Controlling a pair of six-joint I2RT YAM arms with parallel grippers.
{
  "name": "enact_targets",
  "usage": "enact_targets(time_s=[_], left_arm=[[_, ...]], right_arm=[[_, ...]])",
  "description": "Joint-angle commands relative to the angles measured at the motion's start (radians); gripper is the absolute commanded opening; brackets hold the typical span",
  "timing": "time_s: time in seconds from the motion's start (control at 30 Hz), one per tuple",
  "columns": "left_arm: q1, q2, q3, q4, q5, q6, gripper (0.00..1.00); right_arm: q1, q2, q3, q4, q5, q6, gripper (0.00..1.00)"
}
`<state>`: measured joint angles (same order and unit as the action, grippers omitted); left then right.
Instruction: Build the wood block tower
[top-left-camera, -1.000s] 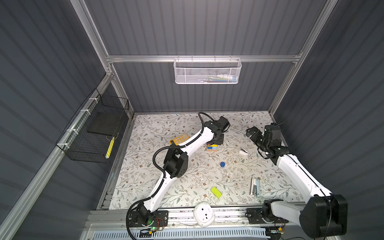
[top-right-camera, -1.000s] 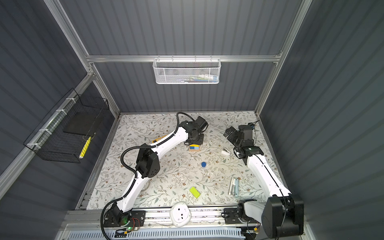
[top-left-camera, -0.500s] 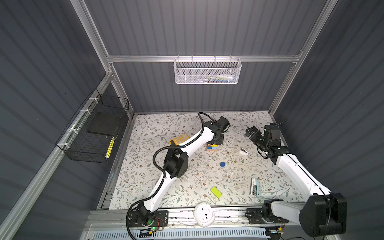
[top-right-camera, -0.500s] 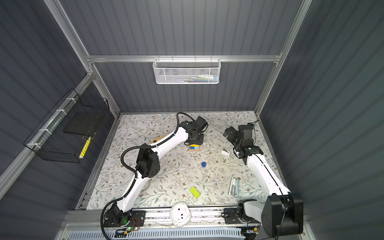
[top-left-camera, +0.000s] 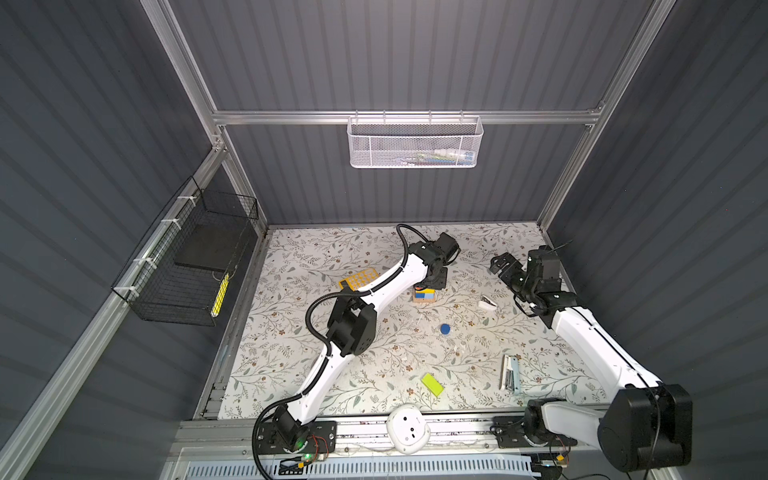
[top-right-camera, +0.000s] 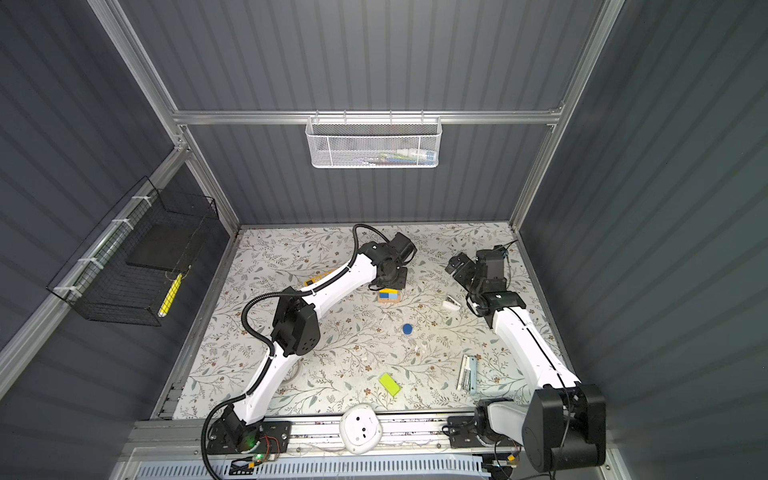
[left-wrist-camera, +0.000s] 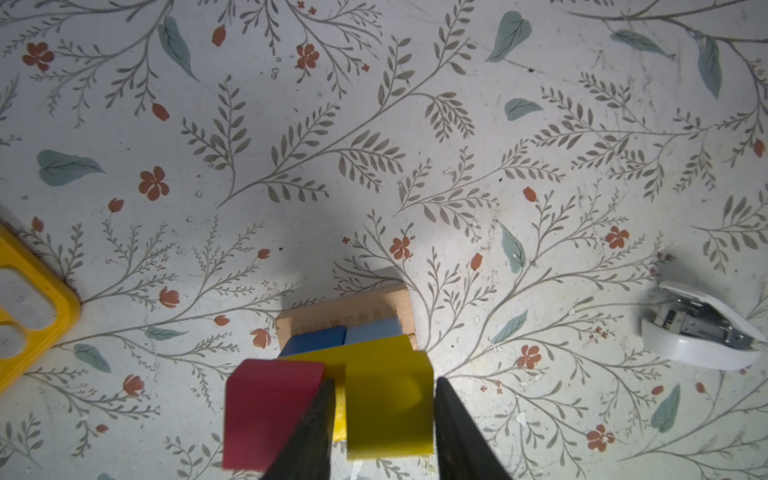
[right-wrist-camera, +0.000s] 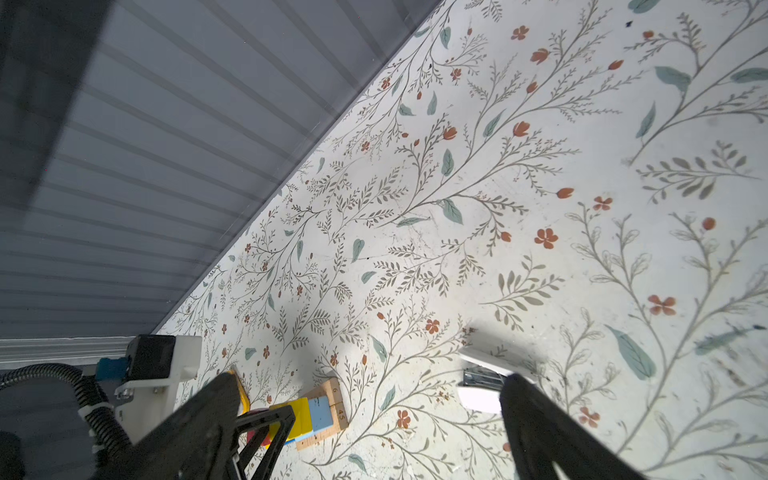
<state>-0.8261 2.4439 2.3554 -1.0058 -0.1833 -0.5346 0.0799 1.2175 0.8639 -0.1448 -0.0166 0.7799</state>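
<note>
Fingers (left-wrist-camera: 311, 436) of the left gripper (left-wrist-camera: 384, 382) are pinched on the yellow cube (left-wrist-camera: 388, 411) at the top of the wood block tower (top-left-camera: 424, 296), which is seen near the yellow calculator (top-left-camera: 360, 279) on the table (top-left-camera: 316, 257). Right gripper (right-wrist-camera: 372, 377) fingers (right-wrist-camera: 536, 419) are held spread wide, farther from the calculator.

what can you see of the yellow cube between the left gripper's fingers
The yellow cube is a smooth, matte painted block with crisp edges and no markings on the faces that show. It stands level between the two black fingers of the left gripper, which clamp its opposite sides. It sits at the top of the wood block tower, over a yellow bar and beside a pink cube, one finger between the two cubes. Whether it rests on the bar cannot be told.
</note>
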Motion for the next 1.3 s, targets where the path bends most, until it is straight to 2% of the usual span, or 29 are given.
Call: enact_targets(time_s=[0.0, 1.27], left_arm=[[-0.007, -0.029, 0.031, -0.014, -0.009, -0.010, 0.40], [-0.007, -0.115, 0.041, 0.048, -0.008, -0.002, 0.40]], right_arm=[[-0.004, 0.005, 0.003, 0.009, -0.009, 0.007, 0.99], [-0.005, 0.025, 0.011, 0.027, -0.048, 0.008, 0.99]])
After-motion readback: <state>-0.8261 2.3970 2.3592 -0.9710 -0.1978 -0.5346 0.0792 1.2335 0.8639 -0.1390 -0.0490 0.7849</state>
